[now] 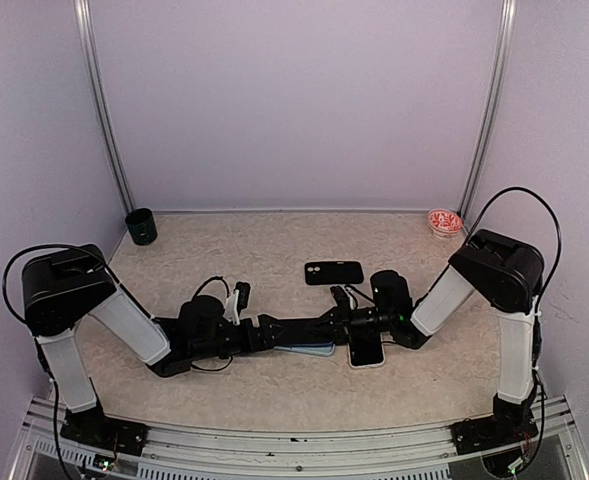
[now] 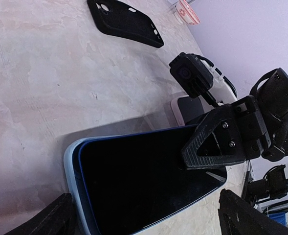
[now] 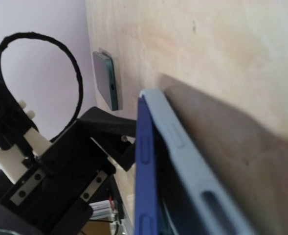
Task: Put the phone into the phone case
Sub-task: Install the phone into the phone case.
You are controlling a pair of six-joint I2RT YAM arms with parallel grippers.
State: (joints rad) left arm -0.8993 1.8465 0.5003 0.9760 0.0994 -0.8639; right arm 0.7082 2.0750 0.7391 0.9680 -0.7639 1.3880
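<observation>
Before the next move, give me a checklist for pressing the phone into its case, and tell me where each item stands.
1. Phone lies on top of the light blue case: ok.
2. Phone fully seated: not ok; in the right wrist view its blue edge stands above the case rim.
3. Right gripper shut, tip on the phone's far corner: ok.
4. Left gripper open, with a finger on either side of the phone's near end: ok.
5. Black case lies well away from the work: ok.
6. Second phone not touching the case: cannot tell.
</observation>
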